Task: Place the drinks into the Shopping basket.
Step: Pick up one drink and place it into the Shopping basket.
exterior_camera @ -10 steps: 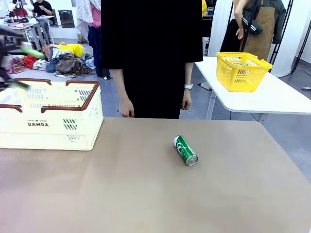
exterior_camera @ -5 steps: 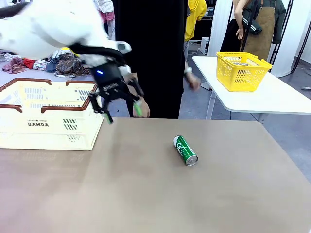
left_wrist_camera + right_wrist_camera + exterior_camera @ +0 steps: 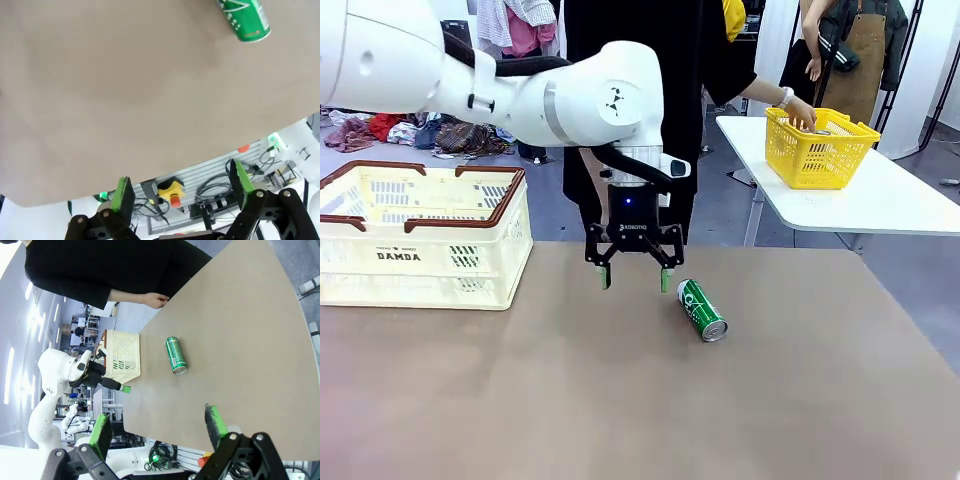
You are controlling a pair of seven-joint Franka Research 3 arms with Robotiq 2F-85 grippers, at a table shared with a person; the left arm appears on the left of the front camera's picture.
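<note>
Front view gives me the best look. My left gripper [image 3: 635,281] hangs well above the table [image 3: 620,410], pointing straight down, with its two fingers spread wide and nothing between them. One green can [image 3: 701,309] lies on its side on the table, lower than the gripper, on the side away from the Shopping basket [image 3: 420,262]. It is well below the fingers, and I think they are not touching. The basket sits at the left end of the table, well apart from the can. I cannot see down into it, so I can't say how many drinks are inside. In the left wrist view the can sits up in a top corner, not in the gap between the green pads, so the gripper is not lined up yet. In the right wrist view my right gripper [image 3: 159,427] is spread wide too, holds nothing, and is well apart from the can. The person's hand [image 3: 802,113] is at the yellow basket [image 3: 820,160] on the other table, away from my work. I think the step now is going to get this can. Next I would slide the left gripper sideways until the can is below the gap between the fingers. I would also turn the wrist so they close across its thin round body, then go down and squeeze. The can could roll if one finger bumps it first, so I would go slowly.
</note>
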